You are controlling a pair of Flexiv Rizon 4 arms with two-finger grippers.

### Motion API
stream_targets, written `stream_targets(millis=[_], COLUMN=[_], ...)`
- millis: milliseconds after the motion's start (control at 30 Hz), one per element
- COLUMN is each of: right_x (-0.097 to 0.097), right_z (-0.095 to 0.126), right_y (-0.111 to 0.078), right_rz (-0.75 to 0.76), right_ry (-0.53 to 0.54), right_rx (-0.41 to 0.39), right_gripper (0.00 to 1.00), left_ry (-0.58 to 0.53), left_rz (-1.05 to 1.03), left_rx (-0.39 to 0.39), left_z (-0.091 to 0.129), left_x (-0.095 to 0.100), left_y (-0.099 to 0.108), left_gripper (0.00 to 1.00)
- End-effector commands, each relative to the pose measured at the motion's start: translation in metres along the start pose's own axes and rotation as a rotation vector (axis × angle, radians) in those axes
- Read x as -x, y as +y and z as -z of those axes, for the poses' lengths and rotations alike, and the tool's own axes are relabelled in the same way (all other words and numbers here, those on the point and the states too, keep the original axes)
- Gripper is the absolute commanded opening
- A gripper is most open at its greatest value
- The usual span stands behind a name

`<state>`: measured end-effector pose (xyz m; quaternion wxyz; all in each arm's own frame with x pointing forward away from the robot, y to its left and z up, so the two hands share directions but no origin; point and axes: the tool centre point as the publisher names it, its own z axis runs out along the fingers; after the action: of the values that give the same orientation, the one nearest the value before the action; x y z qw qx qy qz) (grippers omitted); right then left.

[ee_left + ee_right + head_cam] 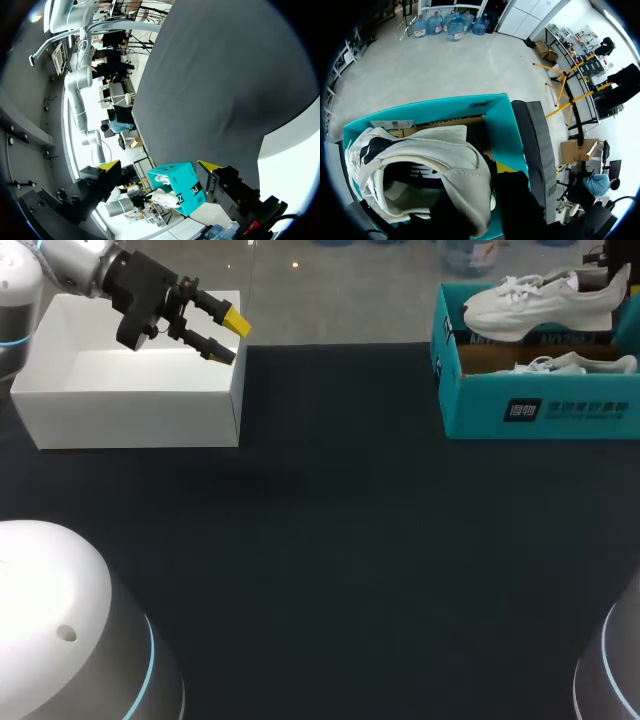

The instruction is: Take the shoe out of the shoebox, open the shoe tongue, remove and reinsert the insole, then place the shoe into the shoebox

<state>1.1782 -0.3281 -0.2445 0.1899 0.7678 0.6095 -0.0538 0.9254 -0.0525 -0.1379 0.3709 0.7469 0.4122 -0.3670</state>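
Clearly raised above the teal shoebox point(480, 405) at the dark table's point(330, 540) far right, the white lace-up sneaker point(540, 302) has a chunky sole and dark lining. The right gripper point(485, 192) pinches its heel wall. A second white sneaker point(580, 364) lies inside. Dark print marks the shoebox's front. The left gripper point(230, 337) hangs over a white box point(130, 410), its fingers spread apart.

We note dark print beside dark logo patch point(520, 409) on shoebox point(480, 405) front, too small to read. Black label point(194, 192) on box end, white sticker point(391, 124) on rim: both illegible.
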Motion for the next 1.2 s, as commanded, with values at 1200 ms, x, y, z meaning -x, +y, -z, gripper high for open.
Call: stream_targets(millis=[1200], right_x=[-0.014], right_z=[-0.123], right_y=[-0.002], right_rz=[-0.01], right_ry=[-0.006], right_rx=[-0.132], right_gripper=[0.16], left_ry=[0.003], left_rz=[-0.001], left_rx=[-0.001], left_z=[0.0], left_x=[0.0], left_y=[0.0], left_gripper=[1.0])
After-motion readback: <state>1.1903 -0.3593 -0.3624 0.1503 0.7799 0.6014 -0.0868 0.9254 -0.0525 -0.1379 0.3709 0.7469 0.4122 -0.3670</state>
